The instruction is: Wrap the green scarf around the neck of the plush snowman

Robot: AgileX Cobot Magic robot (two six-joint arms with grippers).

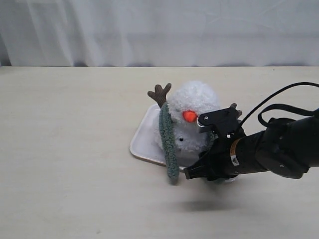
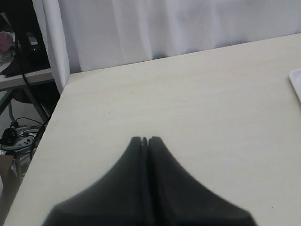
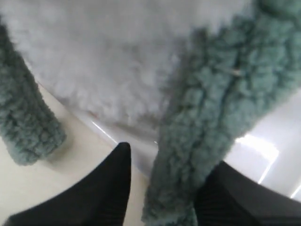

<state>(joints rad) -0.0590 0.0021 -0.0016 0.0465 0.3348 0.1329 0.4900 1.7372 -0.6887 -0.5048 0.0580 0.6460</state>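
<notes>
- The broad pale-beige wooden table fills the exterior view, with a white pleated curtain along its 12 o'clock edge.
- The black right robot arm reaches in from 3 o'clock toward the middle of the table.
- A white, rounded-corner plastic tray lies near the centre, and its 9 o'clock corner is bare.
- On the tray we see the fluffy white plush snowman. Its orange nose faces 6 o'clock, and a brown twig-shaped arm sticks out at 10 o'clock of the head.
- The long, sage-green fuzzy scarf is draped at the snowman's neck. One end hangs down the 8 o'clock side and reaches the table past the tray's 6 o'clock edge. The other end runs toward 4 o'clock, to the right claw.
- We judge the scarf to be light, limp and grippy rather than slippery, so it will sag and drag wherever it is not carried. We would pinch it across its narrow width, close to a rounded end.
- The snowman looks light enough to tip or slide if the scarf is tugged.
- The right claw has its jaws partly apart with the free scarf end between them. One jaw shows a gap to the fabric, so we read it as unclamped.
- The left claw is closed on nothing, over bare table well apart from the tray.
</notes>
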